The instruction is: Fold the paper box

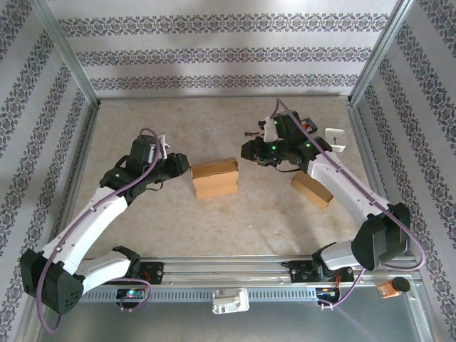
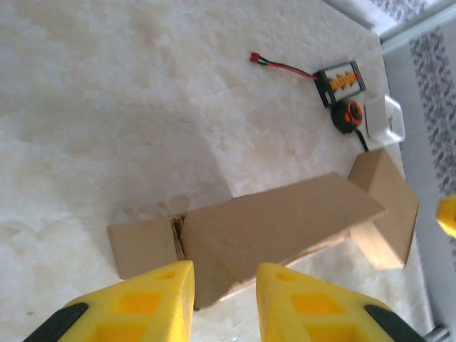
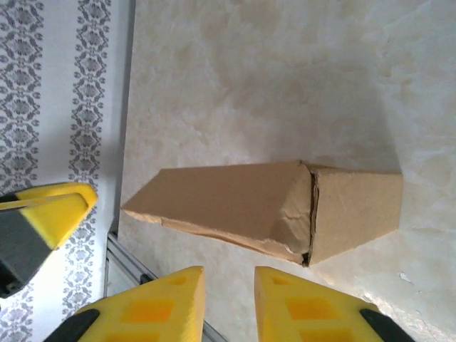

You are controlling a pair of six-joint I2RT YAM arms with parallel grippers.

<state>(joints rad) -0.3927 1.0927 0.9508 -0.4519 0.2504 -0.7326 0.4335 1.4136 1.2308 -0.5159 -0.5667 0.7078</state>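
My left gripper (image 2: 224, 279) sits at the bottom of its wrist view, the yellow fingers parted by a modest gap and holding nothing. My right gripper (image 3: 229, 279) stands the same way, slightly open and empty. Just beyond both lies the paper box (image 1: 215, 177), at the middle of the table (image 1: 242, 228), between my two grippers and apart from either. It rests on one long side, with a loose lid along the top, beside a rumpled seam. I judge it light and thin. It looks stiff across each panel and willing to bend only at the scores. A hard pinch would probably dent it, and it is likely to skate over the smooth surface if pushed from one side. I would take the lid by its free edge while my other fingers steady the body.
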